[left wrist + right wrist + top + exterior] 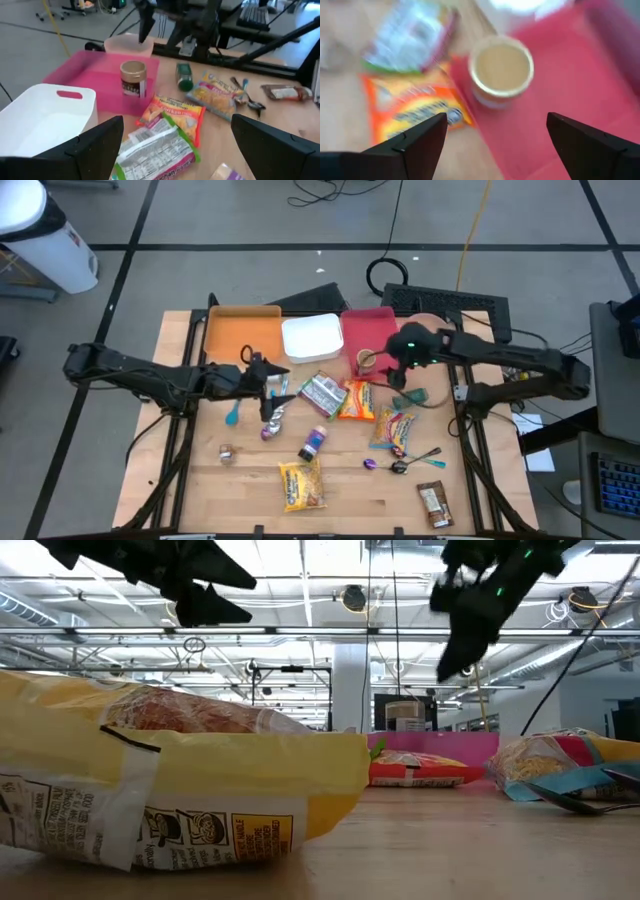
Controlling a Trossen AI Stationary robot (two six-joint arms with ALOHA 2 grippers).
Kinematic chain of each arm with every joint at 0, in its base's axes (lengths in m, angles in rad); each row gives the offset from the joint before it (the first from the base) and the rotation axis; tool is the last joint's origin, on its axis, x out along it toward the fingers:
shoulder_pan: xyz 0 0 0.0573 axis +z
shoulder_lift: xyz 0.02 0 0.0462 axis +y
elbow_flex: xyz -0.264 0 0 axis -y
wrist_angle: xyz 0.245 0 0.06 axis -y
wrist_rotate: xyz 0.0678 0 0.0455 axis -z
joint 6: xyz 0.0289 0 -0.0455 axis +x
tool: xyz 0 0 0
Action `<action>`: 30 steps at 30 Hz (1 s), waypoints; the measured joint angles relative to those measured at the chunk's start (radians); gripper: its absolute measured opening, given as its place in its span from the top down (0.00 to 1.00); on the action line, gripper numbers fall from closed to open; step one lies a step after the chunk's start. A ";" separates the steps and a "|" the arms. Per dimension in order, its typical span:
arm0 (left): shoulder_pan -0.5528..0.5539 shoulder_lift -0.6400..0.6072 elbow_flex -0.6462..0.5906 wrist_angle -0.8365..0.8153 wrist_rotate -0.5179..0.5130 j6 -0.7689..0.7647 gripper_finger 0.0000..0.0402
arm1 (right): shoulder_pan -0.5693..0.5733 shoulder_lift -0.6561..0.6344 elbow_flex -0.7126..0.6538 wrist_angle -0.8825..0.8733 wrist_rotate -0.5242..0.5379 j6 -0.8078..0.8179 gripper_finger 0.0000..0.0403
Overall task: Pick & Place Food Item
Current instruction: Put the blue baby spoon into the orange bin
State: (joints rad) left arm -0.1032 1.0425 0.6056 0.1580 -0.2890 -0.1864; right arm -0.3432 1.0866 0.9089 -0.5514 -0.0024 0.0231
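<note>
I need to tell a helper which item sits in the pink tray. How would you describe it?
Find the pink tray, third from left of four containers along the table's far edge. At its front corner stands a small round jar with a tan lid and a dark label. Unlike the flat packets nearby, it stands upright.

Pretty clearly a robotics lab: a wooden table (pixel 200 480) is sitting on a taped concrete floor (pixel 250 220) with cables (pixel 400 240) trailing across it, a keyboard (pixel 450 302) lying behind, and ceiling trusses (pixel 300 635) running overhead.
</note>
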 joint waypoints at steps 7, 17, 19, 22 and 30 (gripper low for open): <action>-0.026 -0.096 0.004 0.006 0.000 -0.003 0.06 | 0.197 -0.253 -0.084 0.376 -0.043 0.120 0.17; -0.164 -0.238 0.004 -0.001 -0.030 0.093 0.06 | 0.413 -0.294 -0.546 1.356 -0.020 0.068 0.17; -0.191 -0.238 0.004 -0.007 -0.054 0.107 0.06 | 0.425 -0.268 -0.627 1.499 0.066 0.059 0.17; -0.220 -0.228 0.004 -0.011 -0.079 0.120 0.06 | 0.430 -0.224 -0.710 1.616 0.169 0.035 0.17; -0.238 -0.116 0.004 -0.030 -0.121 0.095 0.06 | 0.430 -0.088 -0.728 1.616 0.214 0.017 0.18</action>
State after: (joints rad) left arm -0.3416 0.9260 0.6098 0.1277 -0.4098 -0.0909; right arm 0.0872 0.9987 0.1804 1.0649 0.2119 0.0401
